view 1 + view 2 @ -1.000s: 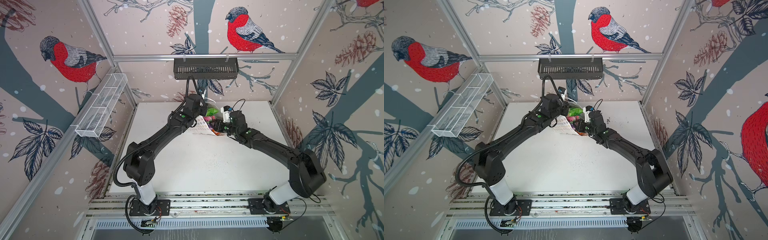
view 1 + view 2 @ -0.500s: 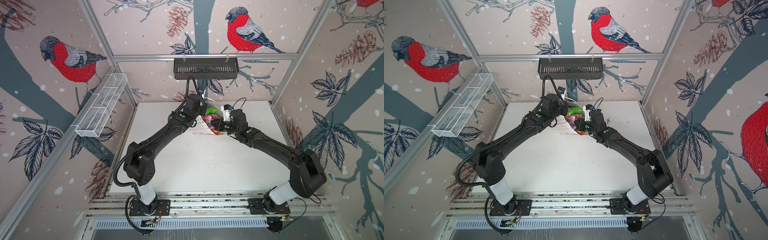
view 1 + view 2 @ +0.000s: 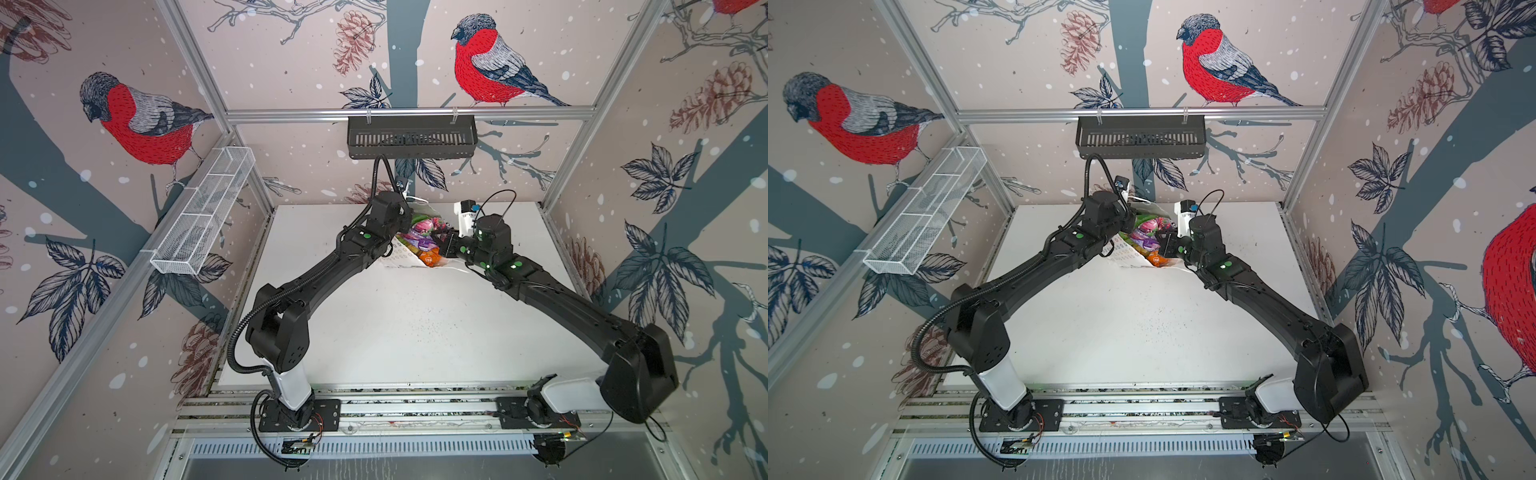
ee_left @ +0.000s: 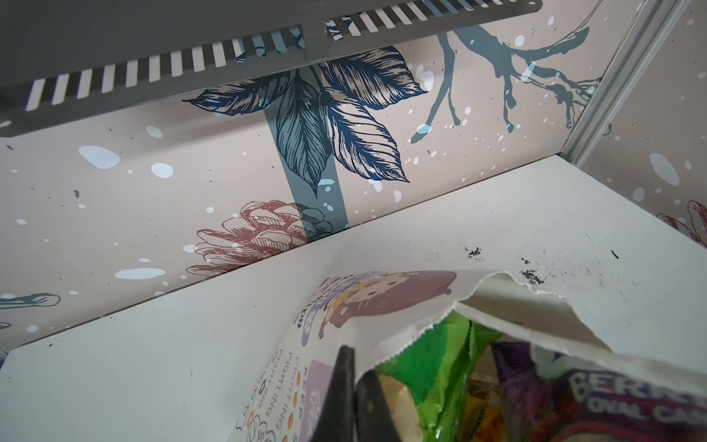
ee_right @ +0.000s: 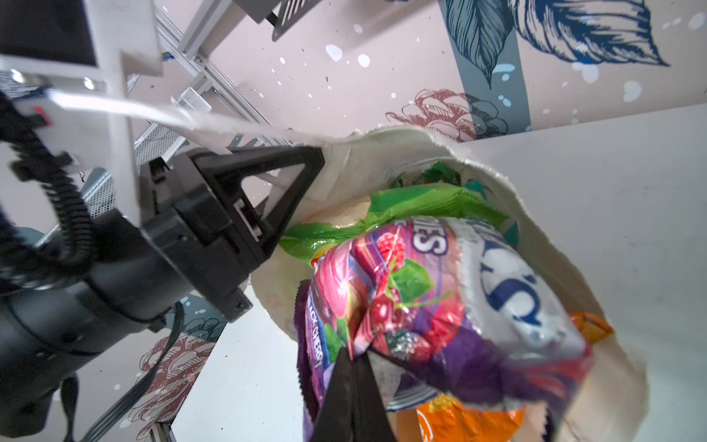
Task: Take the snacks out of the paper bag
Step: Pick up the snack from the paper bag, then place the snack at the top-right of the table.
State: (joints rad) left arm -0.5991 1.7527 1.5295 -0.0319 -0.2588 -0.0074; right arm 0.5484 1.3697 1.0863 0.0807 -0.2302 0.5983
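Crinkly foil snacks [image 5: 440, 291] in paper bag [image 4: 363, 306]

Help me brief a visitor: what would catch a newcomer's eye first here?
Painted red-breasted birds fill the walls. At the far middle of the table, a white paper bag bulges with bright snacks. The left gripper pinches its rim; the right gripper is shut on a purple berry packet.

The paper bag [image 4: 279, 382] reads "KEEP" and "FIGHTING" in capitals; its smaller print is illegible. The purple packet [image 4: 619, 405] shows "BERR" over "OVAL CA", both cut off. In the right wrist view, the berry-printed packet [image 5: 401, 302] reads "BLACK CHERRY" along one edge, plus "ES".
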